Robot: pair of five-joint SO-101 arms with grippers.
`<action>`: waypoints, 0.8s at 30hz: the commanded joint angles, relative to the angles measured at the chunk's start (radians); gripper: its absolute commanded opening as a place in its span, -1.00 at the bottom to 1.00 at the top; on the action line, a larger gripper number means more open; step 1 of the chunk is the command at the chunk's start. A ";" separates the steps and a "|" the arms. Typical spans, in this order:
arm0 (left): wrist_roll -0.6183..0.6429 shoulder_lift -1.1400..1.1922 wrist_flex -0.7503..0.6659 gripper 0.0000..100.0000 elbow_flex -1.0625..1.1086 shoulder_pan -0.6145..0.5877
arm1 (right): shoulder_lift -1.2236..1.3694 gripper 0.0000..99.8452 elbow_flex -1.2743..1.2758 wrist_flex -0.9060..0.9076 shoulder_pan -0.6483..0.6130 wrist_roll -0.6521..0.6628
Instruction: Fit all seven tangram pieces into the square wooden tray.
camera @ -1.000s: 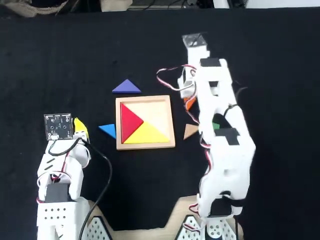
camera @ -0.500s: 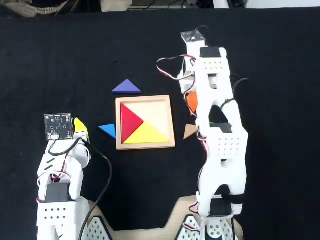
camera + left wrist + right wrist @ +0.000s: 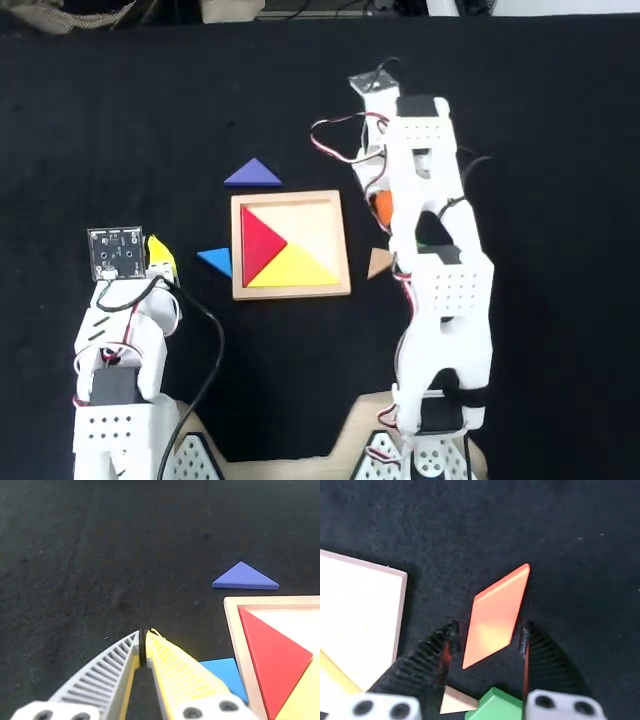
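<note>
I see the orange parallelogram (image 3: pixel 495 617) lying flat between my right gripper's (image 3: pixel 488 628) spread fingers (image 3: pixel 440 652), with the green piece (image 3: pixel 495 702) and tan triangle (image 3: pixel 457 702) just behind them. The tray (image 3: pixel 360 605), holding the red triangle (image 3: pixel 260 243) and yellow triangle (image 3: pixel 295 268), sits beside one finger.

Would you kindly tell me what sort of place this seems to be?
Likely a robotics lab bench: a small white left arm and right arm with exposed wiring stand at a black-covered table bearing a square wooden tray.
</note>
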 commanded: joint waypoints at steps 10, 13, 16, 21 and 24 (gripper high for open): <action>-0.006 -0.006 -0.023 -0.94 -0.005 0.008 | 0.053 -0.62 -0.013 -0.031 -0.044 0.025; -0.006 -0.005 -0.020 -0.94 -0.005 0.010 | 0.084 -0.62 -0.016 -0.041 -0.044 0.025; -0.005 -0.006 -0.023 -0.94 -0.005 0.012 | 0.074 -0.62 -0.036 -0.003 -0.044 0.041; -0.008 -0.006 -0.025 -0.94 -0.005 0.035 | -0.004 -0.62 -0.102 0.098 -0.043 0.044; -0.008 -0.006 -0.023 -0.94 -0.005 0.033 | -0.024 -0.62 -0.099 0.120 -0.051 0.044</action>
